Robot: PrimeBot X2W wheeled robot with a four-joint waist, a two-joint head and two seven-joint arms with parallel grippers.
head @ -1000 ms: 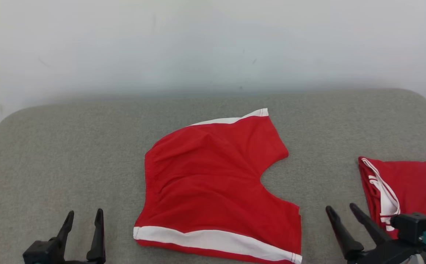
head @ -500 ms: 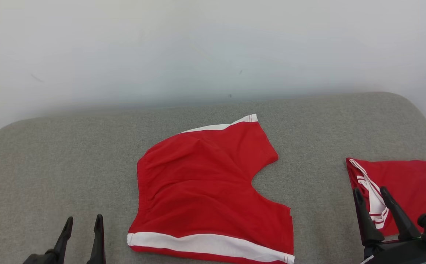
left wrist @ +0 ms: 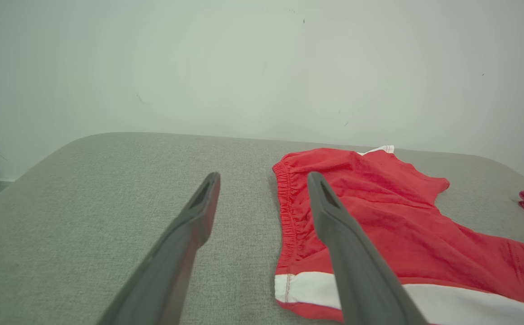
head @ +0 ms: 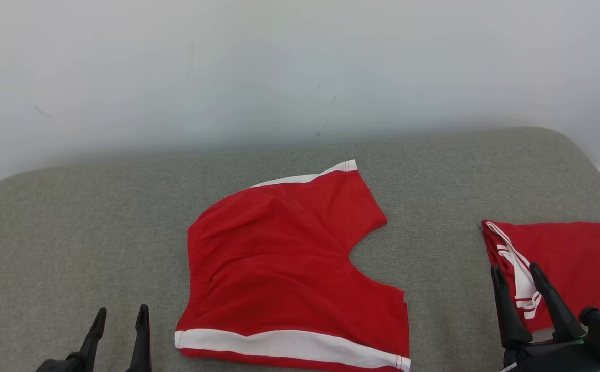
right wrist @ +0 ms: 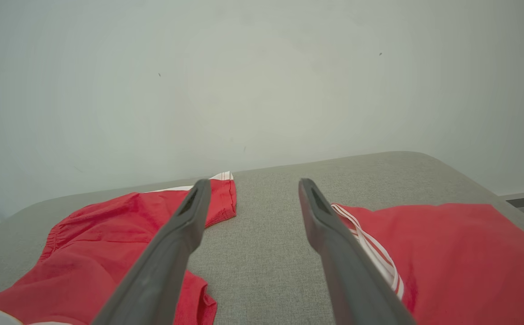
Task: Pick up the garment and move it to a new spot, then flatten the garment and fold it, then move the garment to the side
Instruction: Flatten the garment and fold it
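Shifted rightward since a second earlier, the right gripper [head: 514, 267] was pictured over the striped edge of the folded red garment [head: 573, 253], jaws wide and empty. Red shorts [head: 284, 268] were laid flat midway on the grey pad [head: 72, 232], untouched by the left gripper [head: 123, 309], likewise wide and empty; their gathered waistband [left wrist: 286, 212] was made plain in the left wrist view.

garment [head: 279, 268]: lower corner cut by bottom edge | folded garment [head: 573, 258]: near corner behind right gripper [head: 515, 268]
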